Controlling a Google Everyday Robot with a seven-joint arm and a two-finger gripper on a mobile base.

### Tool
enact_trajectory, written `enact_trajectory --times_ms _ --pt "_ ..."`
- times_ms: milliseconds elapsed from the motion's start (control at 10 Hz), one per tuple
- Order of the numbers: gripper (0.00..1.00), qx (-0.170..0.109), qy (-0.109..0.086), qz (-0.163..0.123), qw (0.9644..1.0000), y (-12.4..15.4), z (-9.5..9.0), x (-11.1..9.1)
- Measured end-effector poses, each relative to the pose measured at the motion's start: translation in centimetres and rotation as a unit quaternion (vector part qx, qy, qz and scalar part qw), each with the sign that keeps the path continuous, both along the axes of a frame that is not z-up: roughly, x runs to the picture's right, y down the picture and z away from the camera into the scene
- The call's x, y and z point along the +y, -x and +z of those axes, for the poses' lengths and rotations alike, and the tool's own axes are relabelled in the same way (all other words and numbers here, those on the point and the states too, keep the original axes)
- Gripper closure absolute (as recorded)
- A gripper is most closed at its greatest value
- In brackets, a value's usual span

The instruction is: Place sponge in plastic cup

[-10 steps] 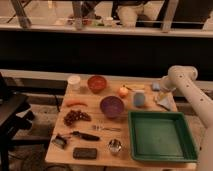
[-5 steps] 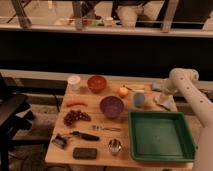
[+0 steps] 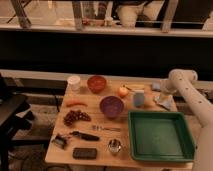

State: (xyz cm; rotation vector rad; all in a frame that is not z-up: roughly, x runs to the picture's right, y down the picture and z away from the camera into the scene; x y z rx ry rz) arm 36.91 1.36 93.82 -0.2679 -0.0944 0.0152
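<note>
At the far right corner of the table [image 3: 92, 107], the gripper [image 3: 161, 95] hangs wide open and empty beside the sponge [image 3: 155, 86]. A centred, square pinch looks wise before any lift toward the plastic cup [image 3: 138, 99].

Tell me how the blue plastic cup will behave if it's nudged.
The plastic cup stands upright and looks small: probably light, apt to tip. On its side it would likely roll. The pincer hovers to its right in view.
</note>
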Motion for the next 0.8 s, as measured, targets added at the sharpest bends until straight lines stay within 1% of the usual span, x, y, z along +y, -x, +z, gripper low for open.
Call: enact_trajectory --times_ms 200,400,600,800 --pt "0.20 -0.012 -0.018 -0.010 0.9997 0.3 0.6 -0.7" --pt "0.20 -0.017 -0.029 -0.010 0.9994 0.0 1.1 -1.4" --pt "0.20 -0.025 -0.038 -0.002 0.9990 0.3 2.1 -3.1" --pt "0.20 -0.026 -0.052 -0.001 0.9983 -0.1 3.2 -4.7"
